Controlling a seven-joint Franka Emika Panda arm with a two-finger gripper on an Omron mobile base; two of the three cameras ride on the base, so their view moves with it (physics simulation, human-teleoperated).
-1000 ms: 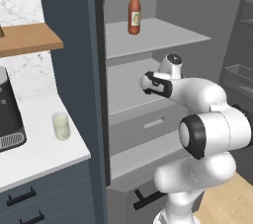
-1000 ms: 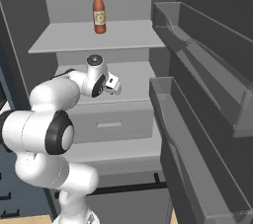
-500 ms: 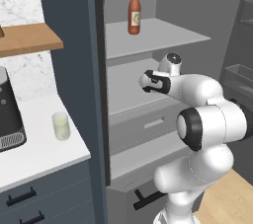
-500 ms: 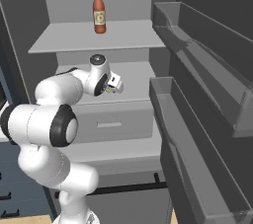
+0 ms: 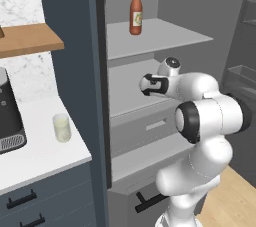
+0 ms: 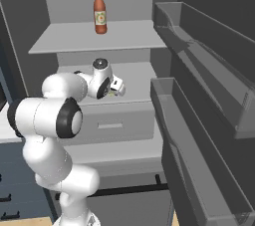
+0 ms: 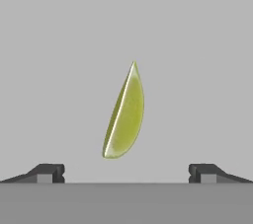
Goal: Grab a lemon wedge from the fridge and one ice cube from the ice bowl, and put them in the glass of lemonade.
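Note:
The lemon wedge point(image 7: 125, 114), a small yellow-green sliver, lies on the pale grey middle shelf point(image 5: 127, 93) of the open fridge point(image 5: 72, 46). My gripper point(image 7: 126, 172) hangs right over the wedge and is open, one dark fingertip point(image 7: 47, 172) on each side of it, not touching it. From the base cameras the hand point(image 5: 152, 85) is seen reaching in over that shelf point(image 6: 139, 78). The glass of lemonade point(image 5: 62, 127) stands on the white counter left of the fridge, well away from the hand.
A red-brown bottle point(image 5: 135, 14) stands on the upper shelf point(image 6: 99, 38). Below the middle shelf is a grey drawer point(image 5: 150, 128). The open door's bins point(image 6: 199, 85) jut out on the right. A black coffee machine point(image 5: 7, 116) sits at the counter's left, under a wooden shelf point(image 5: 30, 41).
My hand has pushed slightly deeper into the fridge and dipped toward the middle shelf; the elbow has risen and moved away from the cameras. Nothing else has moved.

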